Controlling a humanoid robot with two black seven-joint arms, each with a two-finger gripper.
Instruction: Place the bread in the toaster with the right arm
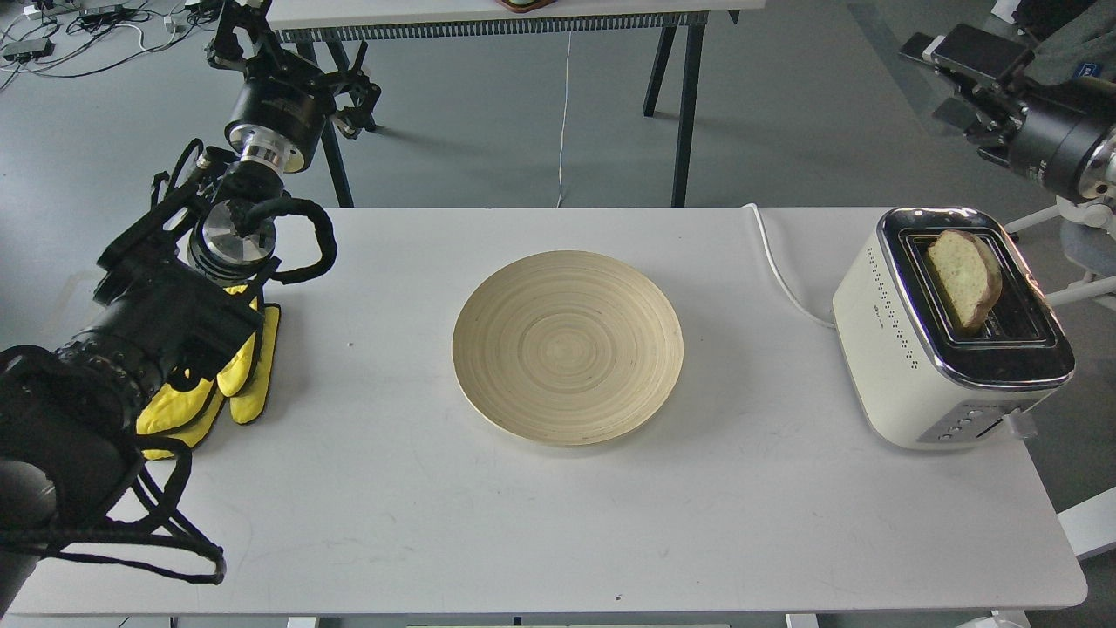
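The bread [962, 277] stands on edge in the left slot of the cream-white toaster [907, 366] at the table's right end. Its rounded top sticks up above the chrome top. My right gripper [949, 78] is high above and behind the toaster, over the floor, well clear of the bread. Its fingers look spread and hold nothing. My left gripper [288, 61] is at the far left, beyond the table's back edge. It is dark and side-on, with its fingers spread apart.
A round beige wooden plate [568, 347] sits in the middle of the white table [558, 523]. Yellow gloves [235, 384] lie under my left arm. The toaster's white cord [785, 279] runs off the back edge. Another table's legs [684, 105] stand behind.
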